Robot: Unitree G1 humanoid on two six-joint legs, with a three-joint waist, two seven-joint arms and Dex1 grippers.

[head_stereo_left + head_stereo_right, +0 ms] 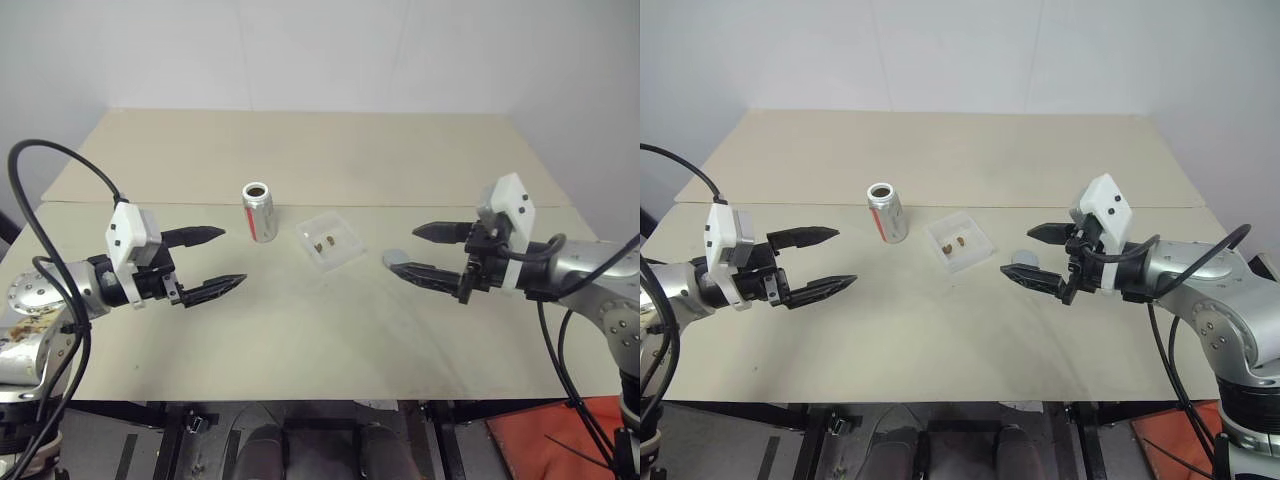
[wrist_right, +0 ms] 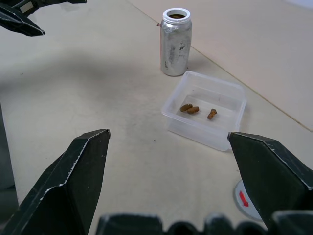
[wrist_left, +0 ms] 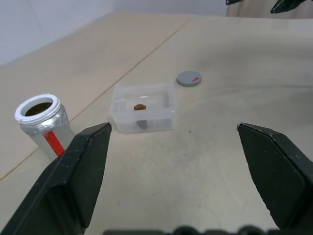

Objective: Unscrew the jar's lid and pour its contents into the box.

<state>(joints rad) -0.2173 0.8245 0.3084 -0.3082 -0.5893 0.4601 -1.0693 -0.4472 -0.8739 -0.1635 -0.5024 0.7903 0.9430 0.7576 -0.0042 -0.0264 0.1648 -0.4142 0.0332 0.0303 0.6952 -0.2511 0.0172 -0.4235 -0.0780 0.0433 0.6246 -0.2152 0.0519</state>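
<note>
Jar (image 1: 260, 211) stood upright mid-desk, uncapped, between grippers, nearer left gripper (image 1: 218, 260); well apart from it. Box (image 1: 330, 241) set just beside jar, toward right gripper (image 1: 418, 251). Three brown bits (image 2: 195, 110) seen in box. Lid (image 1: 1022, 260) laid flat on desk (image 1: 300, 330), just beside right gripper's lower finger, partly hidden by it. Both grippers' fingers spread apart, nothing held. Counted: one jar, one lid, one box.

The jar (image 2: 175, 42) is crinkled silver with a white rim and a red stripe. The box (image 2: 206, 108) is clear, whitish plastic holding brown pellets (image 2: 190, 108). The grey lid (image 3: 189, 79) bears a red mark. The table (image 1: 330, 330) is pale beige.
</note>
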